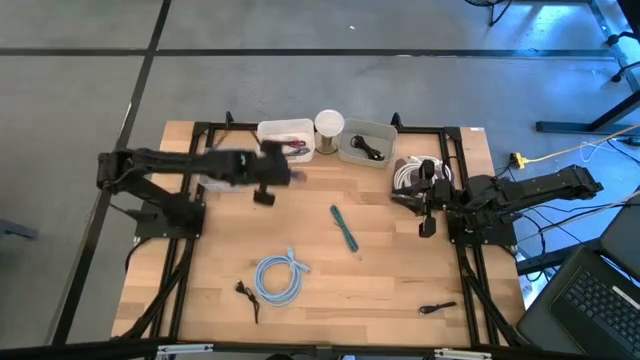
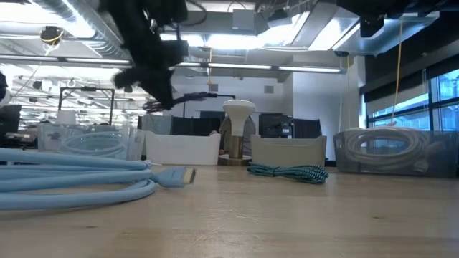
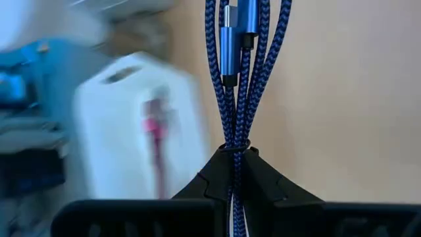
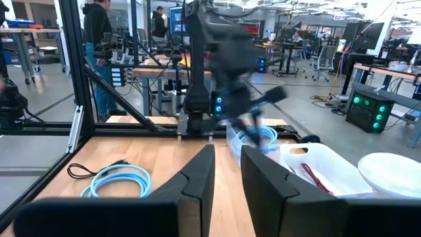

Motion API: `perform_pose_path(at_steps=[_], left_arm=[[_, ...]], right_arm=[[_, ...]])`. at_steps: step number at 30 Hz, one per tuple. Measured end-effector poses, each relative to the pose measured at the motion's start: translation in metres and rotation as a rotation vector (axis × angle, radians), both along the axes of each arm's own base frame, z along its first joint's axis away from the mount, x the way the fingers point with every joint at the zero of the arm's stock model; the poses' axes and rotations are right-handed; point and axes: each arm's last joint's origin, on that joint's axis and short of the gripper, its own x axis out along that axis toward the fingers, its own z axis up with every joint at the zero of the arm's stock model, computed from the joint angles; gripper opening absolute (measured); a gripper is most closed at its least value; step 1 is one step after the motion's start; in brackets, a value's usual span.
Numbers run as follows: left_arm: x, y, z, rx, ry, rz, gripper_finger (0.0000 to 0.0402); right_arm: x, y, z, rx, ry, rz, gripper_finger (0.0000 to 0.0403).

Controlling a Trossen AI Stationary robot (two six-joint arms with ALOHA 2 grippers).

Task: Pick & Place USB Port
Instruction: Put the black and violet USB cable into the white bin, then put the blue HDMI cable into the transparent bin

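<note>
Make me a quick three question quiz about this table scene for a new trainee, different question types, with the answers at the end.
1. True or false: the left gripper is shut on the blue braided cable.
2. Which item lies nearest the table's middle? A) light blue coiled cable B) green cable C) white bin
3. Fill in: the right gripper holds ____.

Key: 1 true. 2 B. 3 nothing.

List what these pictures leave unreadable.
- Left pincer, high view: motion blur hides its hold; the left wrist and low views show the blue braided cable clamped.
- White bin, left wrist view: contents smeared.
- Small black cable, high view: connector too small.
</note>
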Motion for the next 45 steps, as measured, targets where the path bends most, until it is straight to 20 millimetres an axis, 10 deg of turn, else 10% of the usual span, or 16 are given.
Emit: perform_pose_path(at_steps=[14, 31, 45], left_arm=[[-0.039, 0.134, -0.009, -0.051, -0.136, 0.22, 0.0012], [0.001, 0.171, -0.089, -0.174, 0.013, 0.234, 0.0012], [0.019, 0.172, -0.076, -0.114, 0.1, 0.286, 0.0144]], right_arm=[[0.0, 0.0, 0.0, 0.0, 0.0, 0.0, 0.0077], [0.0, 0.0, 0.0, 0.0, 0.0, 0.0, 0.0077], [0.0, 0.0, 0.0, -0.001, 0.0, 0.0, 0.0077]])
